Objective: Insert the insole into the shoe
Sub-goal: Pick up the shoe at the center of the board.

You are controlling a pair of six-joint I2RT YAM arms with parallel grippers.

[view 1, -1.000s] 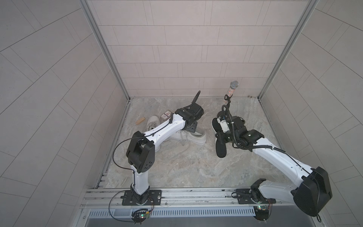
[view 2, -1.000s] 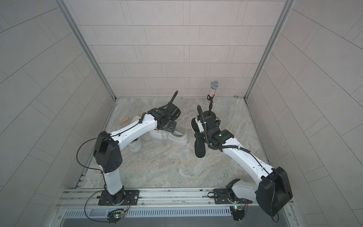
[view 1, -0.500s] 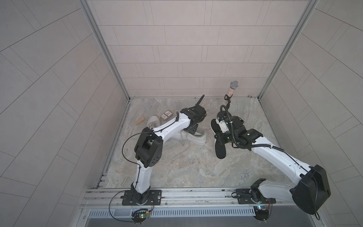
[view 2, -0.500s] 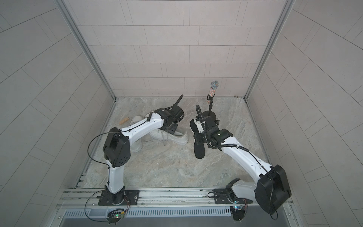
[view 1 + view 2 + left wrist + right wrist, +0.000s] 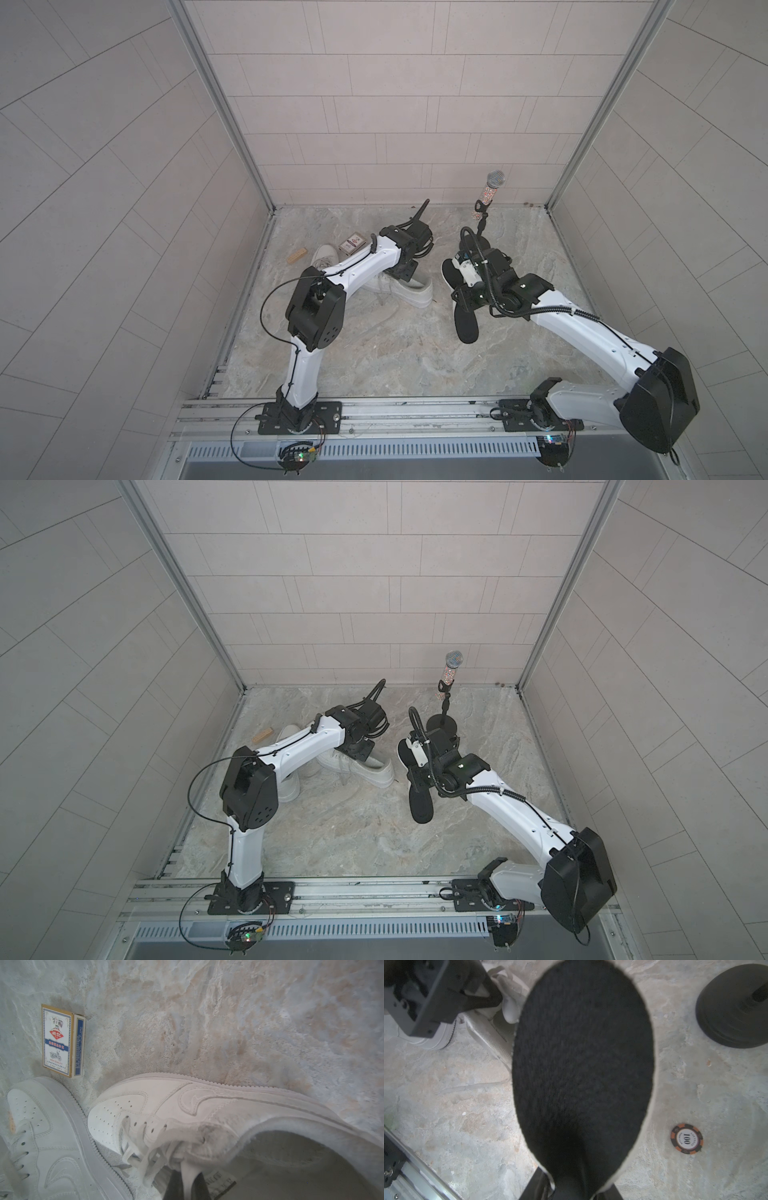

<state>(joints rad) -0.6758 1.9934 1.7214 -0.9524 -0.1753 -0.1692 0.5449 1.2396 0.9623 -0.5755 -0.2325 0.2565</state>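
Note:
A white shoe (image 5: 411, 291) (image 5: 376, 771) lies on its sole on the stone floor, its opening facing up. My left gripper (image 5: 405, 272) (image 5: 188, 1185) is shut on the shoe's tongue (image 5: 190, 1174), pinched between its dark fingers (image 5: 174, 1186) in the left wrist view. A black insole (image 5: 467, 328) (image 5: 420, 808) (image 5: 581, 1053) with a pale rim hangs to the right of the shoe, apart from it. My right gripper (image 5: 469, 297) (image 5: 571, 1190) is shut on the insole's narrow part.
A second white shoe (image 5: 326, 255) (image 5: 41, 1136) lies to the left, partly under my left arm. A playing-card box (image 5: 352, 242) (image 5: 60, 1041) and a wooden block (image 5: 297, 255) sit behind it. A microphone on its stand (image 5: 490, 191), with its black base (image 5: 735, 1005), and a poker chip (image 5: 687, 1138) are near the insole.
My left gripper has closed on the shoe's tongue and its elbow has swung to the right. The right arm with the insole has barely moved.

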